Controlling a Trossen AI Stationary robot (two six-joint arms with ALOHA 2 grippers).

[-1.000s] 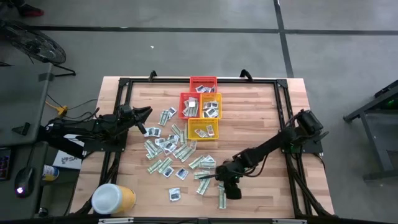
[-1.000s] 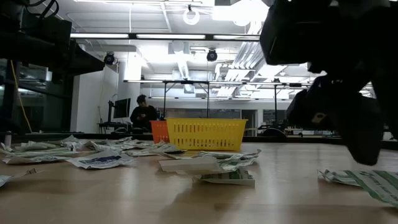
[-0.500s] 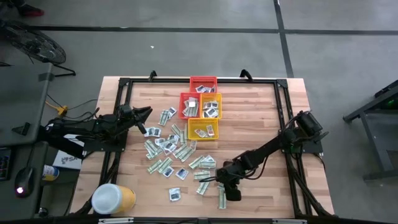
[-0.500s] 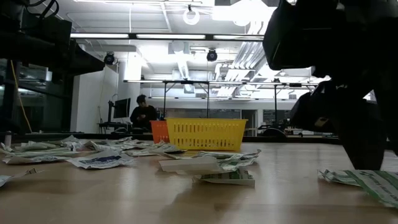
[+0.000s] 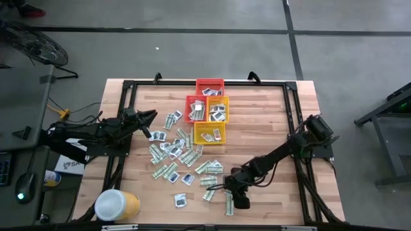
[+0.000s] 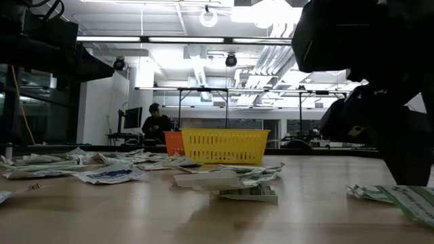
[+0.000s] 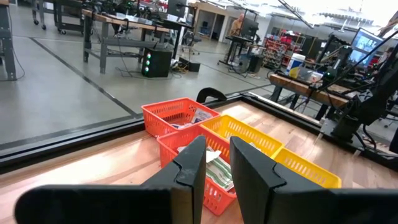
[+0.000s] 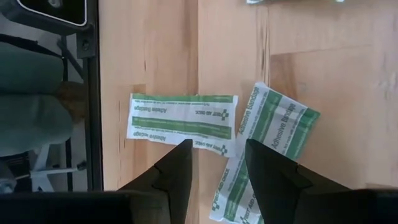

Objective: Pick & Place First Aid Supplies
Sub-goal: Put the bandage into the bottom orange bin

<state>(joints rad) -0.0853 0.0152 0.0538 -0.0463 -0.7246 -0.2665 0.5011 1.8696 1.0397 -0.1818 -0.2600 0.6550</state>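
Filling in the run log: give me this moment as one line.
right gripper: open, over green-and-white strip near front edge | left gripper: waiting at left side, nothing held | baskets: some packets in

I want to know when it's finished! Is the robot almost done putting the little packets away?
Not nearly. A few packets already lie in the baskets. Right now the right gripper hangs open over a green-and-white strip near the table's front edge, holding nothing. The left gripper waits at the side. Dozens of loose packets are left on the table.
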